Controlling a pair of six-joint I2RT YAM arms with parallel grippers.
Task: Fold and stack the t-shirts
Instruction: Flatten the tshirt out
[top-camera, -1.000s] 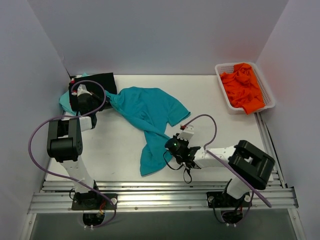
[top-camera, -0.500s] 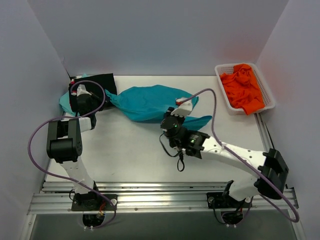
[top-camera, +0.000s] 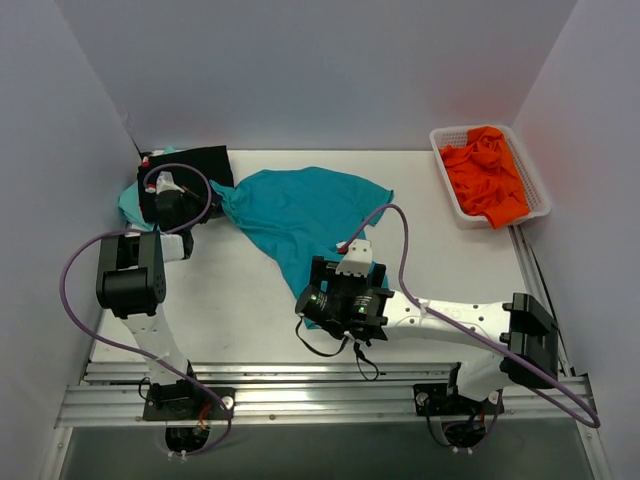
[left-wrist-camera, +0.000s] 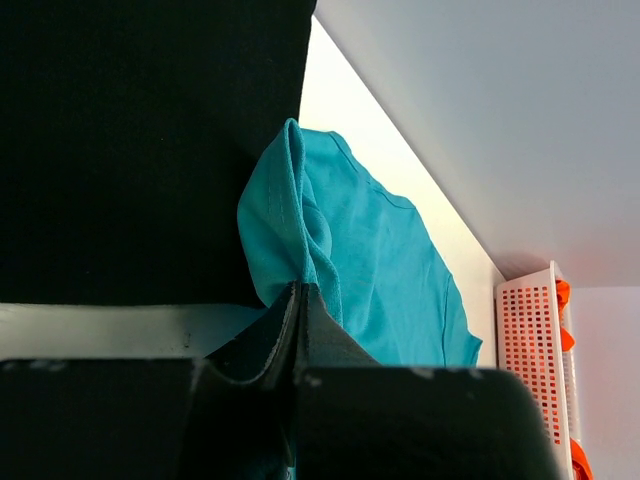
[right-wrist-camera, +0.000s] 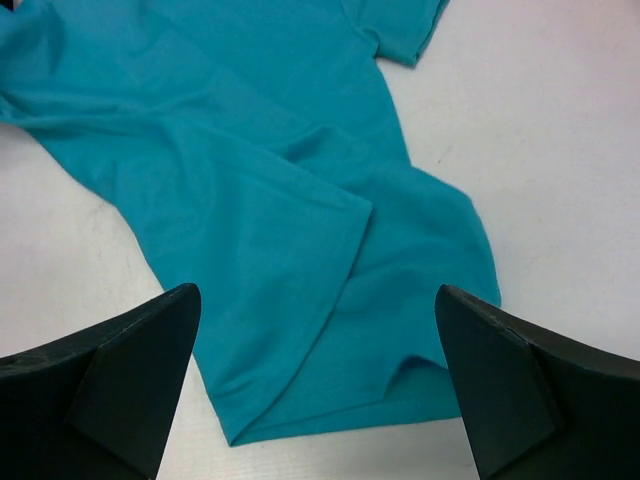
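The table fills the centre of the top view. A teal t-shirt lies spread across its middle, running from the upper left toward the lower centre, partly doubled over and creased. A black t-shirt sits at the upper left corner with more teal cloth showing under its left edge. Orange t-shirts are heaped in the white basket at the upper right.

The left gripper is at the upper left of the top view, jaws pressed together on a bunched corner of the teal t-shirt, right beside the black shirt's edge. The right gripper hangs over the shirt's lower end at the lower centre, fingers spread wide and holding nothing; the hem lies flat between them.

Risks from this state:
- One corner is pinned while the far end is free. Any pull by the left arm would probably drag the whole shirt and deepen the creases.
- The pinched corner touches the black shirt; lifting could disturb that shirt.
- The lower end lies in two layers. A closing pinch may catch only one, giving a skewed fold.
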